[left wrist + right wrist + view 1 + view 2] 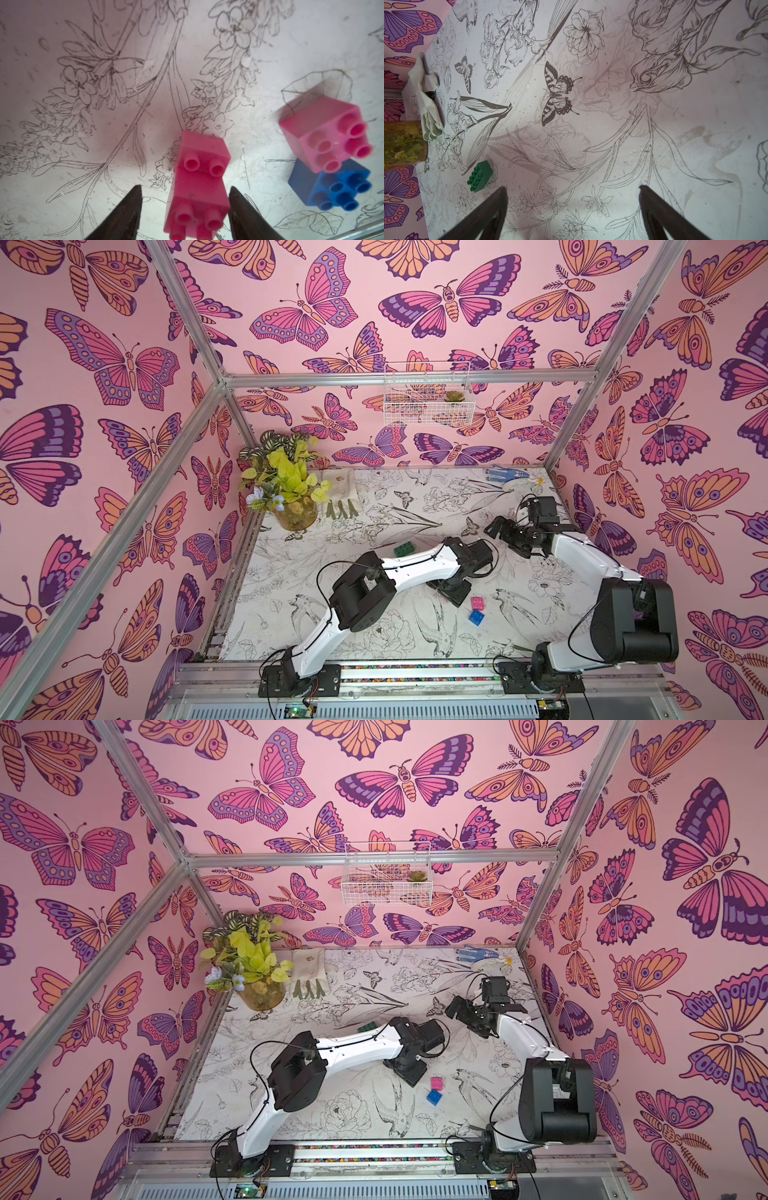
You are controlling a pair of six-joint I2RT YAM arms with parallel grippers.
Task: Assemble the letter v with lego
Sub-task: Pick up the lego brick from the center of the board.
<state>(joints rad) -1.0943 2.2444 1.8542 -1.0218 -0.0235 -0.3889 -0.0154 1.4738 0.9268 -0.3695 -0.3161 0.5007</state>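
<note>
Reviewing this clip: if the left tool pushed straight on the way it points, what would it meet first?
Probably the two joined pink bricks, standing right between the fingers of the open left tool. Those fingers could instead touch the table beside the bricks first; depth is unclear from the wrist view.

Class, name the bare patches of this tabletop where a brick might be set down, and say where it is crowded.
Bare: the table at the back, between the white glove and blue glove; also the front strip between left arm and near edge. Crowded: by the left fingers, around the joined pink bricks, the loose pink brick and blue brick.
</note>
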